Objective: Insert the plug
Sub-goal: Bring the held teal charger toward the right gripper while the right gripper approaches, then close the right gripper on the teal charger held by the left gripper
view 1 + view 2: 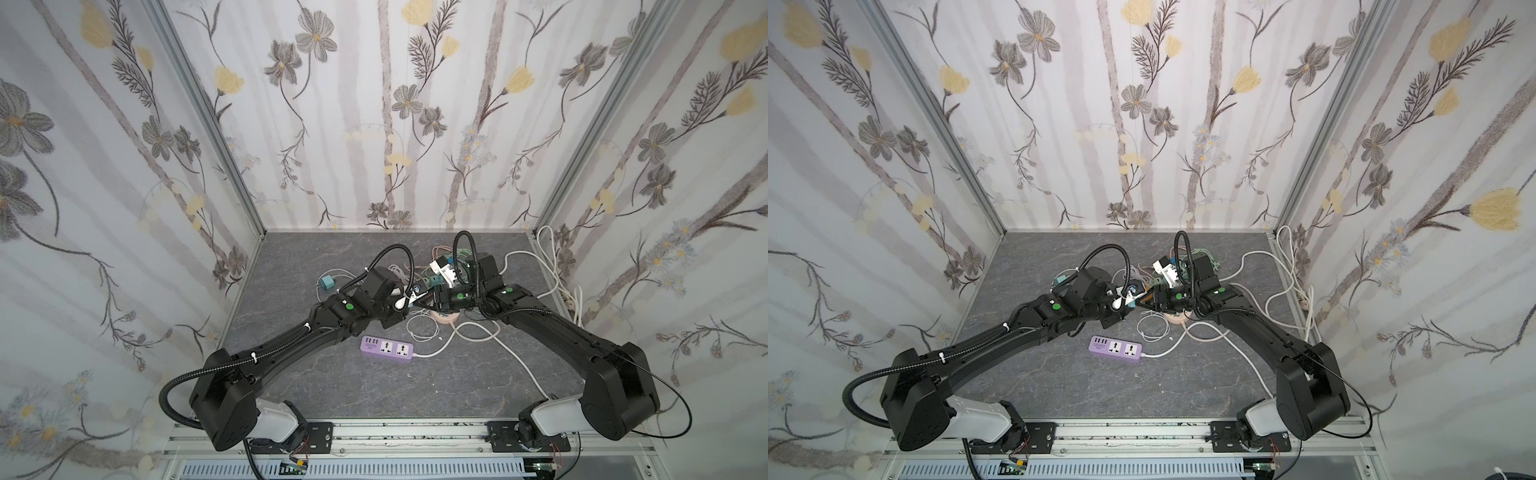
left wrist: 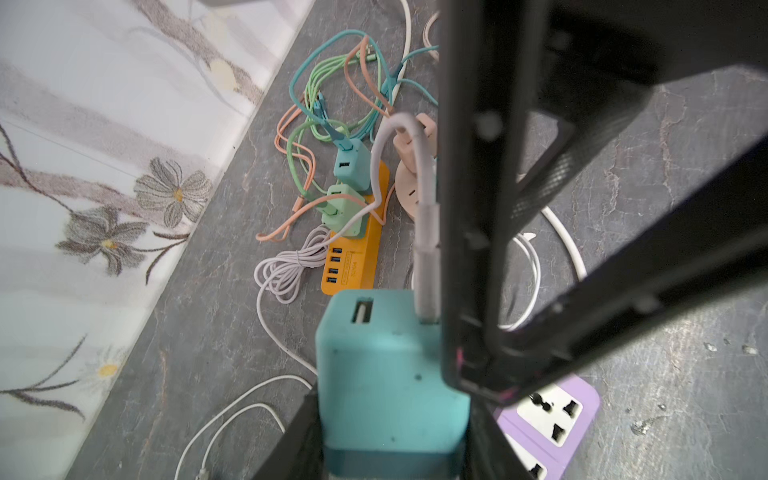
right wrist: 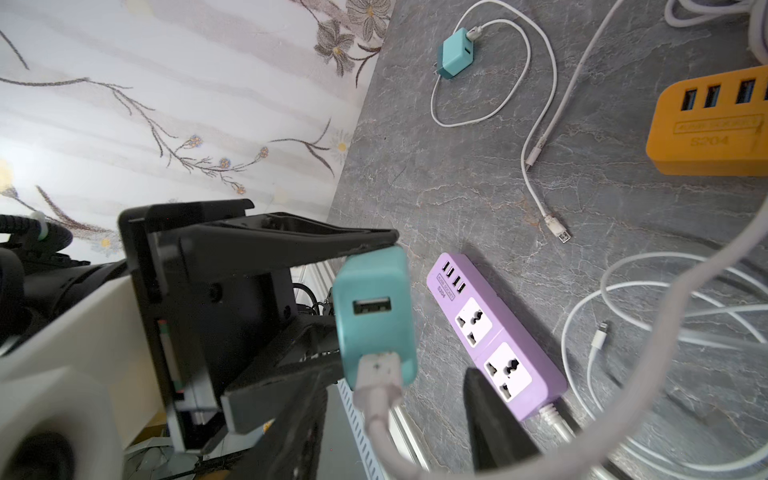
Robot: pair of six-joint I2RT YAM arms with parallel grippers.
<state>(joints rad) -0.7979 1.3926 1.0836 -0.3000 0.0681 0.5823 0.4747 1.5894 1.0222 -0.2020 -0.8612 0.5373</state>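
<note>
Plug [image 3: 374, 328] teal, boxy, round-cornered

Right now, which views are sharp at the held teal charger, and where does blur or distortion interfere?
Right wrist view: held teal charger and purple power strip crisp, right claw blurred up close. Left wrist view: that claw is a dark out-of-focus mass across the frame; charger readable. Both top views: even light, wide-angle bowing, charger tiny.

Grey table [image 1: 332, 395] bears purple strip [image 1: 387, 349]; orange strip [image 2: 353, 257]; cables [image 3: 559, 230].
</note>
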